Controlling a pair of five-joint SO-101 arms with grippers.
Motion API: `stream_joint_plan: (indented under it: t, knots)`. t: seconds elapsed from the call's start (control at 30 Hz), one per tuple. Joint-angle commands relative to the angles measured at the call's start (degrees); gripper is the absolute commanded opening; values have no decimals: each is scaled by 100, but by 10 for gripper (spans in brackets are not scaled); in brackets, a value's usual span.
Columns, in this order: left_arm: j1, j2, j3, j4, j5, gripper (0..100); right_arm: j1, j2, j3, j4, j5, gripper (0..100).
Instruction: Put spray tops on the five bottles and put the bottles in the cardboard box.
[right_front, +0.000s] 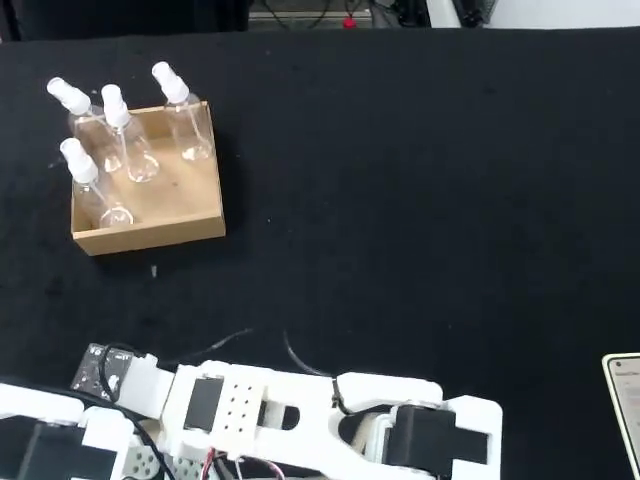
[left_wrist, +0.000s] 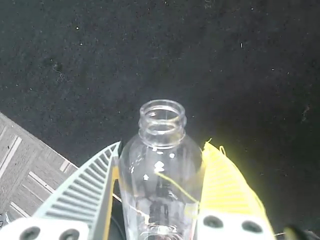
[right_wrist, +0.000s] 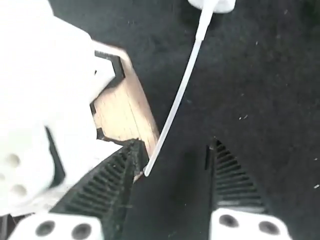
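Left pincer was clenched on the topless bottle; it seemed light, slippery plastic, best held at its body. Right pincer stood released, the thin bendy tube of the spray top near one finger.

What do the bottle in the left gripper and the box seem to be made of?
The bottle looks like clear, glossy plastic, perhaps glass: it is see-through, with bright glints. The box seems to be matte brown cardboard, with thin flat walls.

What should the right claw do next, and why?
Probably ease the right claw forward along the dip tube and close on the spray top: it lies loose on the table, and the left claw holds a bottle whose neck is bare.
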Motion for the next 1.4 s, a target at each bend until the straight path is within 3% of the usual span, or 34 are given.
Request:
stream_joint_plan:
  t: [0.0, 0.23, 0.97, 1.07, 1.37]
  knots:
    - [-13, -35, -382, -97, 26, 102, -114, -48, -295, -229, -229, 200]
    - [-13, -97, -391, -88, 44, 102, -79, 198, -40, -941, -264, 141]
    - [-48, -97, -391, -88, 35, 102, 79, 778, -347, -519, 211, 136]
    - [-57, -97, -391, -88, 35, 102, 105, 769, -347, -527, 229, 37]
    - [-22, -97, -391, -62, 35, 102, 1187, -620, 233, -334, 237, 11]
